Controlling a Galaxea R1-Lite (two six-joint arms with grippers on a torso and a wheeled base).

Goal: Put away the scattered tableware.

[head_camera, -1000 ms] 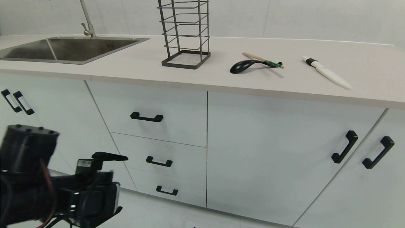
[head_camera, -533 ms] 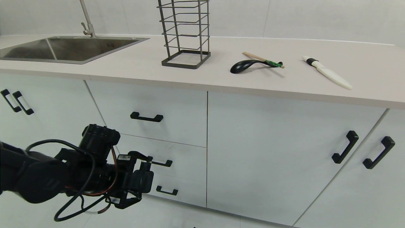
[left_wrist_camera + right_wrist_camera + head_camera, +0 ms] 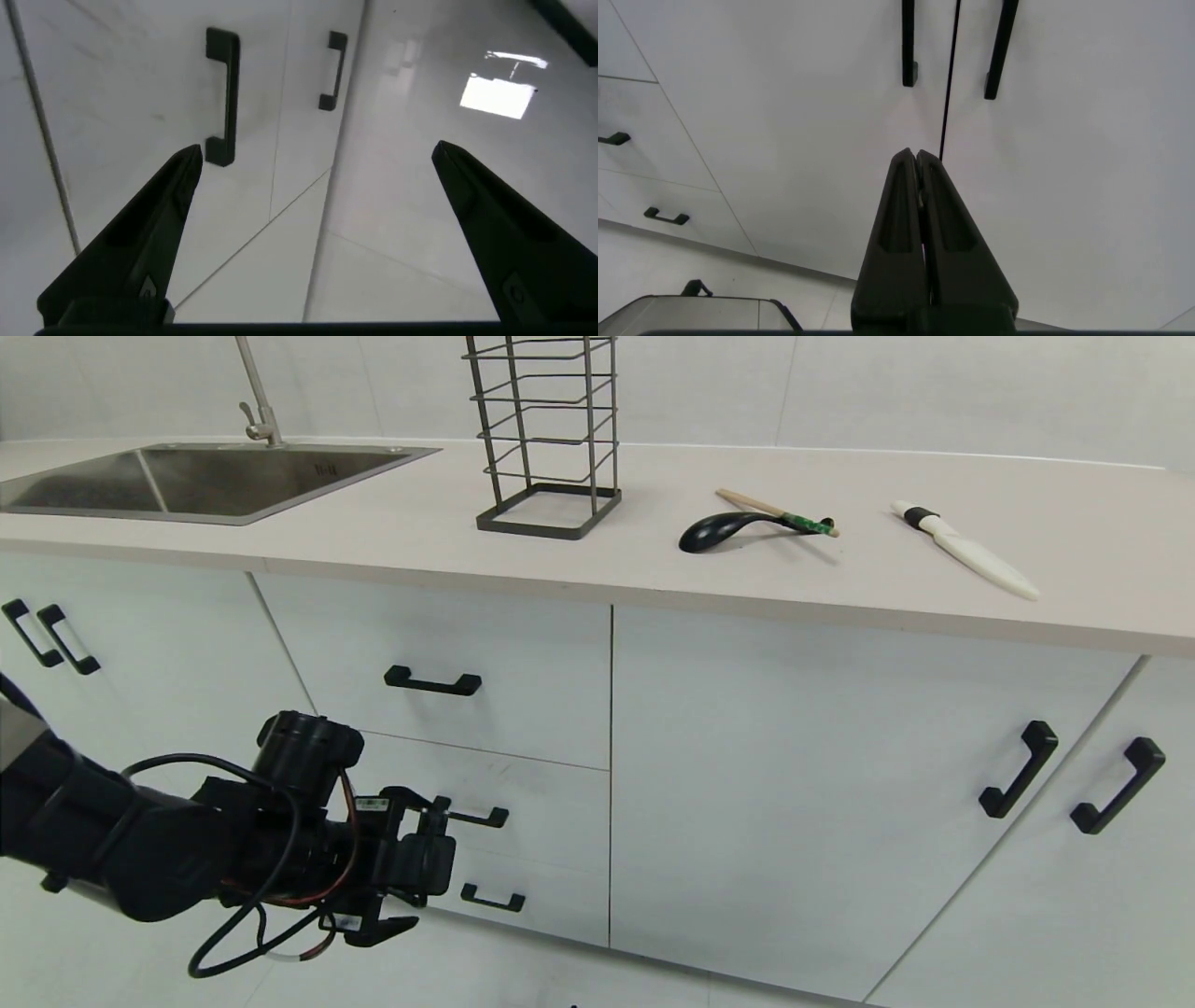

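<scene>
Your left gripper [image 3: 417, 868] sits low in front of the drawers, its fingers spread wide apart and holding nothing. The upper finger is level with the middle handle [image 3: 470, 816], just beside its left end; you cannot tell whether they touch. In the left wrist view that handle [image 3: 220, 98] lies close to one finger of the gripper [image 3: 318, 154]. Your right gripper [image 3: 916, 163] has its fingers pressed together, empty, and faces the seam between two cabinet doors, below their two handles [image 3: 908, 42]. The tableware is up on the counter [image 3: 392, 537], to the right of the wire rack [image 3: 549, 434], with the sink [image 3: 205, 476] at the far left. The black spoon [image 3: 724, 530] lies with its bowl to the left, its handle running right and ending against the chopsticks [image 3: 775, 511]. The chopsticks run from back-left to front-right, with a green band near the right end. Well apart to the right, the white knife [image 3: 963, 550] lies on the same slant, with its black-banded end at the back-left and its narrow tip pointing front-right toward the counter's edge.
</scene>
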